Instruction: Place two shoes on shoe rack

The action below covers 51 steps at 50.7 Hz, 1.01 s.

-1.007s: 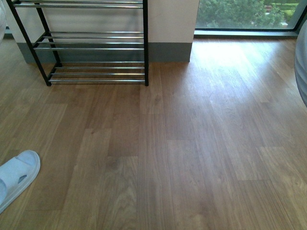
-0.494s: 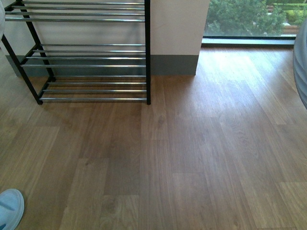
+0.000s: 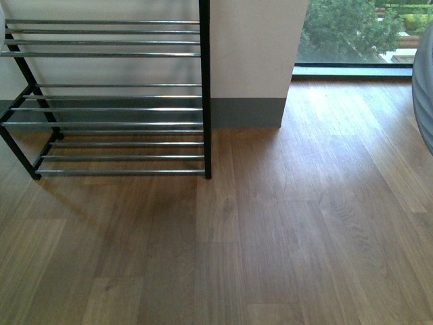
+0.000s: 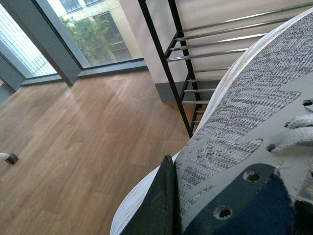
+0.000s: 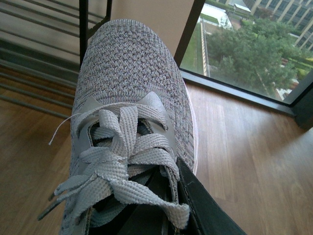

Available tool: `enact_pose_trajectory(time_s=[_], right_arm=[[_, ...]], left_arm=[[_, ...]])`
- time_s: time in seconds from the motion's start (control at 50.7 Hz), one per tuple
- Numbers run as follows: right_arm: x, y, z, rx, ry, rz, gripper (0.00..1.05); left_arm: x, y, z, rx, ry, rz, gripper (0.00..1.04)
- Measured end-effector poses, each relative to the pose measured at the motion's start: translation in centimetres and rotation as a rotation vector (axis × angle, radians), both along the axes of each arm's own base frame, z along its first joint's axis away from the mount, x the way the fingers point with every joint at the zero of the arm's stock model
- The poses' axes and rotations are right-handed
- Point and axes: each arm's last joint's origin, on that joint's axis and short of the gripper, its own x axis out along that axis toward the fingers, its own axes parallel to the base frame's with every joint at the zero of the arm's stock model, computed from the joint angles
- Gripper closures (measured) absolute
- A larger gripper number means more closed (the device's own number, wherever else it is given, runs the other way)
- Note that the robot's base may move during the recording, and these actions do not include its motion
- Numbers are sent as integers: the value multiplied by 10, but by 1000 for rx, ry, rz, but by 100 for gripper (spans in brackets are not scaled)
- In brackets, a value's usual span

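Shoes in both grips — left gripper [image 4: 165,198] clamps a knit shoe [image 4: 254,98], right gripper [image 5: 188,198] a laced shoe [image 5: 127,73] — with the shoe rack [image 3: 115,108] at the far edge of the floor [image 3: 304,223].

The brown wood-plank floor [image 3: 304,223] carries an open black-framed shoe rack with chrome bar shelves [image 3: 115,109], standing far left against the wall.

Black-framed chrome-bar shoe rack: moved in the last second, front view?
No. The shoe rack sits lower and larger in frame, but so does the grey skirting board behind it; the camera advanced, not the rack.
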Motion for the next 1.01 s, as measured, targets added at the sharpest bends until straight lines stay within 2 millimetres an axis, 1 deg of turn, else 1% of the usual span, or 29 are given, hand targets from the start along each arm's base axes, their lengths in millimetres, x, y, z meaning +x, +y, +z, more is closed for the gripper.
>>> enact_pose_trajectory(time_s=[1.007], right_arm=[[0,0,0,-1,0,-8,103]], left_arm=[[0,0,0,-1,1,-7,103]])
